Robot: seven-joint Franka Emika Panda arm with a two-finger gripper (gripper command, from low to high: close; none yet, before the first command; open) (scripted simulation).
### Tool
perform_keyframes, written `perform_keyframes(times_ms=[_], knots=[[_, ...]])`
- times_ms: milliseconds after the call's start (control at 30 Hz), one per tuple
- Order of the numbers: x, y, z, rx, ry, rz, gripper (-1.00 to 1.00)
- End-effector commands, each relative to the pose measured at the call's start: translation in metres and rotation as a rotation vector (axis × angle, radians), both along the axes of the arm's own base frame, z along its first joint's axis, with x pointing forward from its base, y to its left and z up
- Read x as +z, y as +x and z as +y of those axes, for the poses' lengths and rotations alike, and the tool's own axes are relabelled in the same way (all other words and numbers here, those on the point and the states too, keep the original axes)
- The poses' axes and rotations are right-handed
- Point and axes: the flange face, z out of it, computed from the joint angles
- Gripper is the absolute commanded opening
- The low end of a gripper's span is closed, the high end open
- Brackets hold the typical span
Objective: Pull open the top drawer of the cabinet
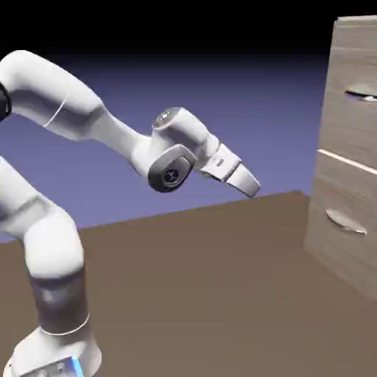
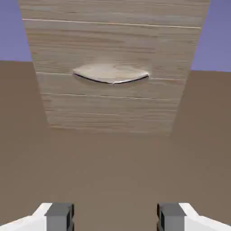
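White and angled downward, my gripper (image 1: 254,193) hangs well apart from the cabinet (image 1: 342,169), fingers (image 2: 58,217) spread with nothing between them; I see the top drawer (image 1: 353,96) shut in the cabinet's upper part, above the lower drawer (image 1: 346,224)

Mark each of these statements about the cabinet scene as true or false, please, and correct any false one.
1. The hand is open. True.
2. The top drawer has been pulled out. False: it is closed.
3. The hand grips the lower drawer's handle. False: nothing is between its fingertips.
4. The cabinet stands toward the exterior view's right. True.
5. The hand points upward. False: it slopes down toward the cabinet.
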Motion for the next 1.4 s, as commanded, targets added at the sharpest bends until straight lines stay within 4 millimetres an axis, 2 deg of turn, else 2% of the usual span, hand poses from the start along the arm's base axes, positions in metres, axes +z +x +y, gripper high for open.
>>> perform_keyframes(times_ms=[0,333,500,667,967,1367], knots=[[0.01,0.004,-0.003,-0.024,0.007,-0.021,0.0],[0.097,0.038,-0.015,-0.209,0.095,-0.216,0.0],[0.127,0.055,-0.012,-0.272,0.155,-0.299,0.0],[0.147,0.075,-0.005,-0.32,0.229,-0.37,0.0],[0.16,0.116,0.009,-0.383,0.401,-0.466,0.0],[0.143,0.179,0.023,-0.453,0.718,-0.536,0.0]])
